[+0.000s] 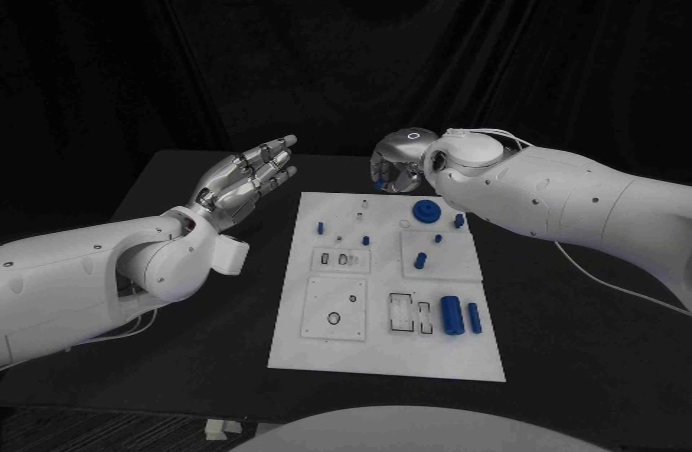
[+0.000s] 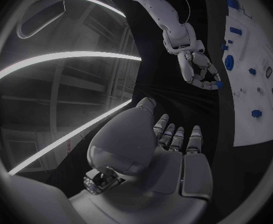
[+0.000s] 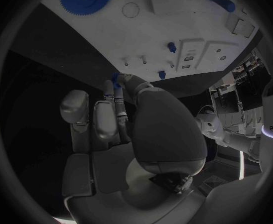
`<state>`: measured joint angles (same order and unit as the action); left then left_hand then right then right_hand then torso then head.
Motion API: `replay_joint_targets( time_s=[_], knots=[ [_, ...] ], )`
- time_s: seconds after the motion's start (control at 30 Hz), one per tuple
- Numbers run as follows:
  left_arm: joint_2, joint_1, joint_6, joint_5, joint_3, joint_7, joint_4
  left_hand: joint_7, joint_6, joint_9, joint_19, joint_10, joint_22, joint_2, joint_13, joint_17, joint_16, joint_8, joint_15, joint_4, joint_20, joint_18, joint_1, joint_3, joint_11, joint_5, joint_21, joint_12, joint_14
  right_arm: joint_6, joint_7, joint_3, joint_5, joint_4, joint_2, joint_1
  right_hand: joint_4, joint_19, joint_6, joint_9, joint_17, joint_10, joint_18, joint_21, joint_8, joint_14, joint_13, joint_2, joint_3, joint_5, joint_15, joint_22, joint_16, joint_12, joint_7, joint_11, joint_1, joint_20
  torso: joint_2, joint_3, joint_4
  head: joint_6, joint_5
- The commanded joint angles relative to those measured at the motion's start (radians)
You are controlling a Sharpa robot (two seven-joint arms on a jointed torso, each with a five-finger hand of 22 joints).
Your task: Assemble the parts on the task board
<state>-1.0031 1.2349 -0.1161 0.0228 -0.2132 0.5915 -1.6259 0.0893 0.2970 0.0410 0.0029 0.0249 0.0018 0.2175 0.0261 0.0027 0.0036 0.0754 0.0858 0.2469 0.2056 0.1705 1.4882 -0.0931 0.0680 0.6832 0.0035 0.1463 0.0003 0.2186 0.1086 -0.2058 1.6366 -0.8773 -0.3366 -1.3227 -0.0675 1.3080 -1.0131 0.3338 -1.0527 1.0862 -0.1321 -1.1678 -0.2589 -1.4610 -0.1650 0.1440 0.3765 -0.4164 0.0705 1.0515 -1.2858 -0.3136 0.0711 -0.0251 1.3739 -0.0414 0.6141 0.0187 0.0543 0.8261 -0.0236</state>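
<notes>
My left hand [image 1: 248, 177] hung above the table [image 1: 188, 302] left of the task board [image 1: 389, 357], palm open, fingers straight and close together, nothing in them. My right hand [image 1: 401, 162] sat just beyond the board's far edge, fingers curled in; the left wrist view showed a small blue part [image 2: 218, 84] pinched at its fingertips, and the right wrist view showed blue [image 3: 116, 81] between thumb and finger too. On the board I saw the blue gear [image 1: 427, 211] near the far right corner, a short blue peg [image 1: 420, 260] on the right square plate, two blue cylinders [image 1: 460, 315] lying side by side near the right edge, and small blue pegs [image 1: 366, 240] standing near the middle. Black ring [image 1: 335, 319] lay on the near left plate.
</notes>
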Motion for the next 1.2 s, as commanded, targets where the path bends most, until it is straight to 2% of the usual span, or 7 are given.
replay_joint_targets(
  time_s=[0.03, 0.2, 0.4, 0.47, 0.57, 0.77, 1.2],
  knots=[
    [0.000, 0.004, -0.014, 0.001, 0.001, 0.016, -0.003, 0.002, 0.007, 0.001, 0.001, 0.003, 0.001, -0.011, 0.001, 0.000, 0.002, 0.005, 0.001, -0.001, 0.002, 0.011, -0.003, -0.003, 0.006, 0.002, 0.000, 0.006, 0.002, 0.004, -0.017, 0.001, 0.001, 0.007, 0.005, 0.001, -0.003, 0.006, 0.004, 0.037, 0.000, 0.001, 0.011, -0.003, 0.006, -0.007, 0.002, -0.005, -0.003, 0.002, -0.002, 0.002, -0.002, 0.005, 0.005, -0.006, 0.001, 0.001, 0.016, -0.0001, 0.0074, -0.009, 0.000],
    [0.000, 0.004, -0.015, 0.001, 0.001, 0.018, -0.001, 0.002, 0.007, 0.001, 0.002, 0.003, 0.002, -0.011, 0.001, 0.000, 0.002, 0.005, 0.001, -0.001, 0.002, 0.011, -0.003, -0.003, 0.006, 0.002, 0.000, 0.006, 0.002, -0.008, -0.017, 0.001, 0.001, 0.011, 0.013, 0.005, -0.002, 0.006, 0.009, 0.038, -0.001, -0.001, 0.012, -0.004, 0.010, -0.007, 0.003, -0.004, -0.003, 0.002, -0.003, 0.004, -0.002, 0.010, 0.005, -0.006, 0.002, 0.000, 0.029, 0.0011, 0.0188, -0.017, 0.014],
    [0.002, 0.004, -0.011, 0.001, 0.001, 0.021, 0.003, 0.002, 0.008, 0.001, 0.002, 0.003, 0.002, -0.011, 0.001, 0.000, 0.002, 0.006, 0.001, -0.001, 0.002, 0.011, -0.003, -0.003, 0.006, 0.002, 0.000, 0.007, 0.002, -0.021, -0.020, 0.001, 0.001, 0.012, 0.016, 0.011, -0.002, 0.004, 0.014, 0.038, 0.000, -0.003, 0.011, -0.002, 0.015, -0.006, 0.005, -0.004, -0.001, 0.003, -0.004, 0.003, -0.001, 0.017, 0.007, -0.008, 0.002, -0.001, 0.036, 0.0040, 0.0255, -0.023, 0.023],
    [0.003, 0.004, -0.010, 0.001, 0.001, 0.022, 0.004, 0.002, 0.007, 0.001, 0.002, 0.003, 0.002, -0.011, 0.001, 0.000, 0.003, 0.006, 0.001, -0.001, 0.002, 0.011, -0.004, -0.003, 0.006, 0.002, 0.000, 0.006, 0.002, -0.026, -0.020, 0.001, 0.001, 0.013, 0.017, 0.014, -0.002, 0.003, 0.014, 0.038, 0.001, -0.003, 0.011, -0.001, 0.015, -0.005, 0.005, -0.003, -0.001, 0.003, -0.004, 0.002, 0.000, 0.017, 0.007, -0.009, 0.002, -0.001, 0.041, 0.0053, 0.0300, -0.031, 0.029],
    [0.003, 0.004, -0.008, 0.001, 0.001, 0.023, 0.006, 0.002, 0.007, 0.001, 0.002, 0.003, 0.002, -0.011, 0.001, 0.000, 0.003, 0.006, 0.001, -0.001, 0.002, 0.011, -0.004, -0.003, 0.006, 0.002, 0.000, 0.006, 0.002, -0.032, -0.019, 0.001, 0.001, 0.014, 0.019, 0.019, -0.001, 0.002, 0.016, 0.038, 0.002, -0.004, 0.011, 0.000, 0.017, -0.004, 0.006, -0.004, 0.000, 0.003, -0.005, 0.001, 0.001, 0.020, 0.007, -0.009, 0.003, -0.002, 0.043, 0.0064, 0.0396, -0.034, 0.039],
    [0.005, 0.004, -0.005, 0.001, 0.001, 0.025, 0.009, 0.002, 0.007, 0.001, 0.002, 0.003, 0.002, -0.011, 0.001, 0.000, 0.003, 0.006, 0.001, -0.001, 0.002, 0.011, -0.004, -0.003, 0.006, 0.002, 0.000, 0.006, 0.002, -0.039, -0.018, 0.001, 0.001, 0.014, 0.020, 0.026, 0.000, 0.001, 0.018, 0.038, 0.003, -0.005, 0.011, 0.000, 0.019, -0.004, 0.006, -0.004, 0.001, 0.003, -0.005, 0.002, 0.001, 0.022, 0.008, -0.009, 0.004, -0.002, 0.040, 0.0076, 0.0386, -0.029, 0.038],
    [0.007, 0.004, 0.000, 0.001, 0.001, 0.026, 0.014, 0.003, 0.007, 0.001, 0.002, 0.003, 0.002, -0.011, 0.001, 0.000, 0.002, 0.006, 0.001, -0.001, 0.002, 0.011, -0.004, -0.003, 0.007, 0.002, 0.000, 0.006, 0.002, -0.040, -0.025, 0.001, 0.001, 0.021, 0.027, 0.038, 0.000, 0.005, 0.023, 0.038, 0.002, -0.007, 0.014, -0.008, 0.025, -0.002, 0.008, -0.003, 0.002, 0.003, -0.007, 0.016, 0.002, 0.029, 0.010, -0.012, 0.004, -0.004, 0.033, 0.0061, 0.0376, -0.018, 0.039]
  ],
)
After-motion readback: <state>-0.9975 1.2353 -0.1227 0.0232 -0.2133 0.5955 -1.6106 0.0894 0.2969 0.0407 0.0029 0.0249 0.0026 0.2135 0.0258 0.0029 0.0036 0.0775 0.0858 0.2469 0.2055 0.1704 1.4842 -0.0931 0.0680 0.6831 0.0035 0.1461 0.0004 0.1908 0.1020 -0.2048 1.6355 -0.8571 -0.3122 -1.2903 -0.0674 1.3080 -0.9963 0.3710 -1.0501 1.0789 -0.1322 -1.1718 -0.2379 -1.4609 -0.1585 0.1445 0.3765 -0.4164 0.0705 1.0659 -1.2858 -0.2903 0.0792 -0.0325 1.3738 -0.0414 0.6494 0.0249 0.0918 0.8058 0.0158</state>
